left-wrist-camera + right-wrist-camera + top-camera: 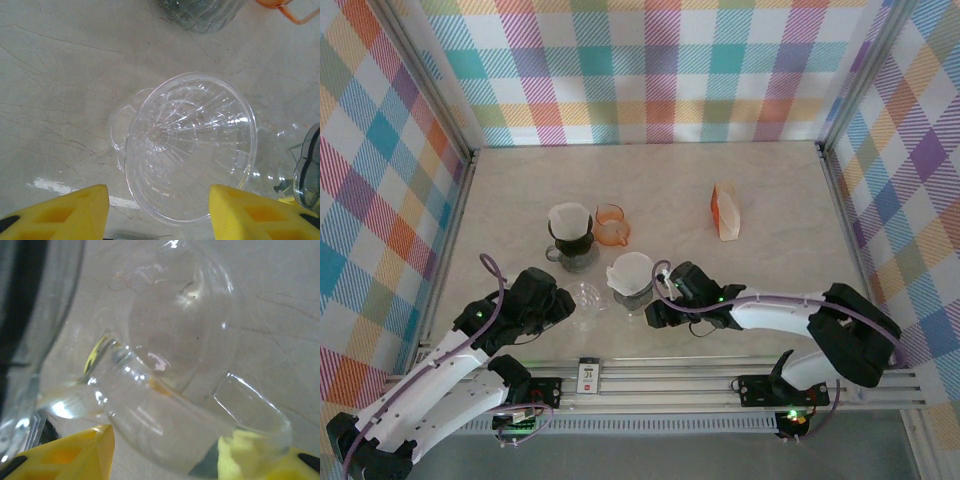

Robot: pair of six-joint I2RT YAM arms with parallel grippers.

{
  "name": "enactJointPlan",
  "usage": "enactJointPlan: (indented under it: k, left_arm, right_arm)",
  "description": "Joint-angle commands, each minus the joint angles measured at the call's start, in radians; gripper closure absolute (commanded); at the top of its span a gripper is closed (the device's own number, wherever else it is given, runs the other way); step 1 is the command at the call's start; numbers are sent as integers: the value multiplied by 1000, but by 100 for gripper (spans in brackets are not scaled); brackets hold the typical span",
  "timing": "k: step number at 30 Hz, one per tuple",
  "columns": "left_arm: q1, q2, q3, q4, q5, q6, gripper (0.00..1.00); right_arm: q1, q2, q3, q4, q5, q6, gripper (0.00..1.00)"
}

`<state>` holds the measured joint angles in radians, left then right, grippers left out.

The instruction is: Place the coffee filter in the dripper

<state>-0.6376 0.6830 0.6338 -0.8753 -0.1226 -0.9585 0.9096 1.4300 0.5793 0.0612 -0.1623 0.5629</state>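
The only writing I can find from here is on a small white card fixed to the metal rail at the bottom centre of the top view. It shows a reddish mark and dark digits, possibly 21, too small for me to be sure.

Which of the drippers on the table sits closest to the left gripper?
The empty clear dripper, just ahead of the open left gripper; the orange dripper and the rest stand farther off.
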Motion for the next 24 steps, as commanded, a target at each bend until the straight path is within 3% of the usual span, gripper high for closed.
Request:
enactJointPlan:
  k: [1,24]
  left_arm:
    - [10,-10,-22,-37,-17,-20,45]
    - [18,-36,-42,-52,-13,-26,45]
  right_arm:
    - [3,43,60,76,12,-2,47]
    - [-20,290,281,135,48,-20,49]
